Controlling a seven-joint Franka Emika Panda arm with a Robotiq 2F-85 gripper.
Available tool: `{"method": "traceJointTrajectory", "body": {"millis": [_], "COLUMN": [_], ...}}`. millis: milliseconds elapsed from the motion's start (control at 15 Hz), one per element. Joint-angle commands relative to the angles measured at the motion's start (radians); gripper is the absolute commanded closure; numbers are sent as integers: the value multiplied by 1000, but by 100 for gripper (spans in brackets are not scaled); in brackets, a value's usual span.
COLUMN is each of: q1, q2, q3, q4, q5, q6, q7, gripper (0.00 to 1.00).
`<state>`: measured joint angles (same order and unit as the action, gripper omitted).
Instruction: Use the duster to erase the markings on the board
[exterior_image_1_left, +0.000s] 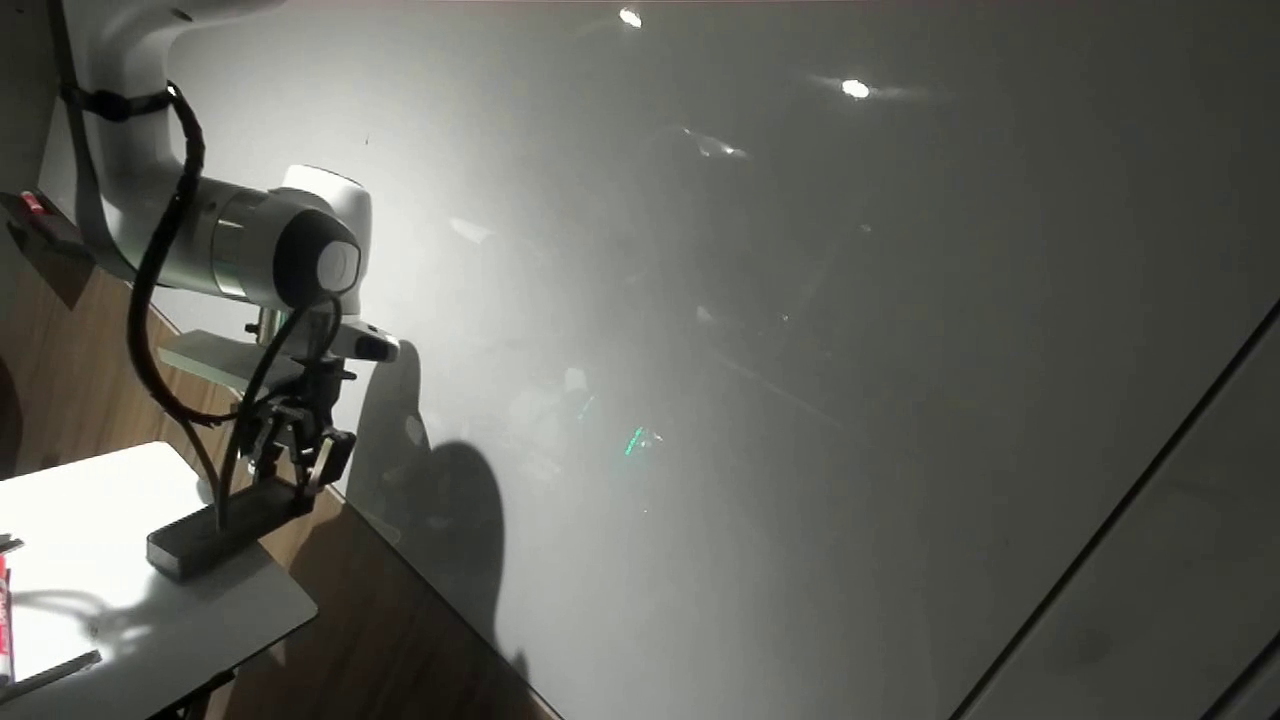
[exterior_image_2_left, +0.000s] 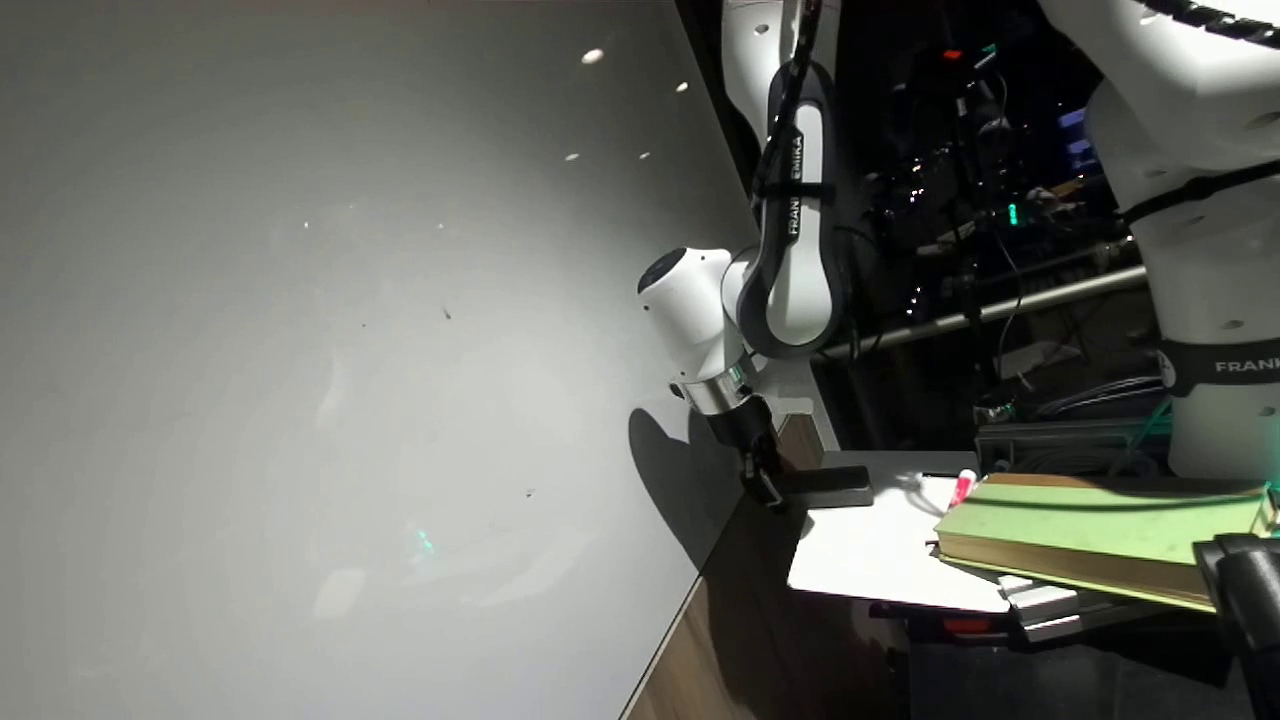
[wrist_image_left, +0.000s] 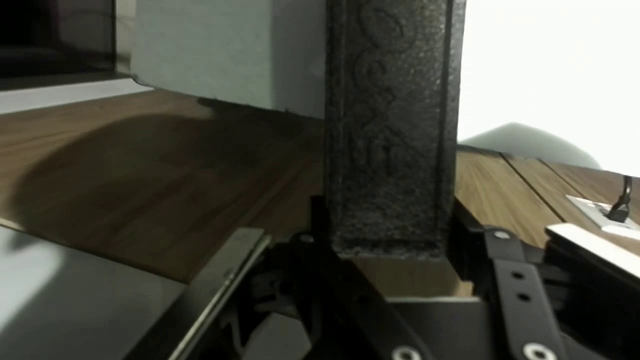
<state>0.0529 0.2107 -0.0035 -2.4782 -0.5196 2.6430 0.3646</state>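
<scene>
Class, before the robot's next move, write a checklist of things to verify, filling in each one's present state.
1. Fingers closed on the duster: ok, one on either side.
2. Grip centred on the duster: not ok, near one end.
3. Duster lifted off the table: cannot tell.
4. Duster against the board: not ok, apart from it.
5. Writing to erase located: cannot tell, no readable words show.

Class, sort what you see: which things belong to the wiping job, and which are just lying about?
Belong to the job:
dark grey rectangular block duster
black jointed end effector, closed on the duster
large glossy white board
markings, not discernible here

Just lying about:
thick green-covered book
red-and-white marker pen
</scene>
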Motion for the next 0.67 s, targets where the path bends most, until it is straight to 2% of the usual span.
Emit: {"method": "traceJointTrajectory", "body": {"millis": [0,267,600], "q1": [14,36,52], "q2": [18,-4,11], "q3": [-25,-4,-9], "q4": [39,66,100], "q5": [119,224,258], "q6": [-100,-180,-191], "q7": [-2,5,17], "gripper": [69,69,69]}}
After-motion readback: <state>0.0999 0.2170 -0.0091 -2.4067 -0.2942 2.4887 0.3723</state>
